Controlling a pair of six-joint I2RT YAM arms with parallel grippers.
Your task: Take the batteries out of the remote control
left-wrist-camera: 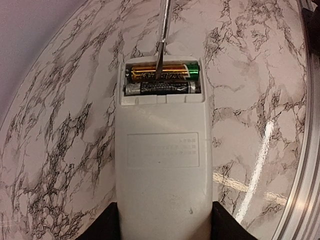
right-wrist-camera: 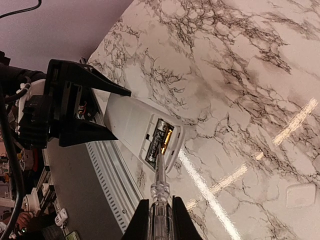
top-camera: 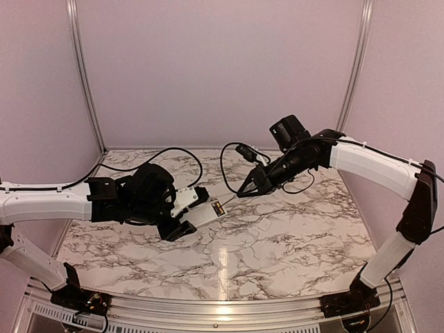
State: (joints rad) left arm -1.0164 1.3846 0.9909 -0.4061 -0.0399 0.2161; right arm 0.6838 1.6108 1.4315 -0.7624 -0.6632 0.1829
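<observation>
My left gripper [top-camera: 189, 211] is shut on the near end of the white remote control [left-wrist-camera: 162, 165] and holds it over the marble table with the open battery compartment facing up. Two batteries lie side by side in the compartment, a gold one [left-wrist-camera: 160, 74] and a dark silver one [left-wrist-camera: 160, 88]. My right gripper [right-wrist-camera: 161, 220] is shut on a clear-handled screwdriver [right-wrist-camera: 160, 197]. Its metal shaft [left-wrist-camera: 162, 35] reaches into the compartment, and the tip rests on the gold battery. In the top view the right gripper [top-camera: 258, 182] is to the right of the remote control [top-camera: 206, 214].
A small flat white cover piece [right-wrist-camera: 301, 195] lies on the marble to the right of the remote. Black cables [top-camera: 173, 156] loop across the back of the table. An aluminium rail [top-camera: 222, 305] runs along the near edge, and pale walls close in the back and sides.
</observation>
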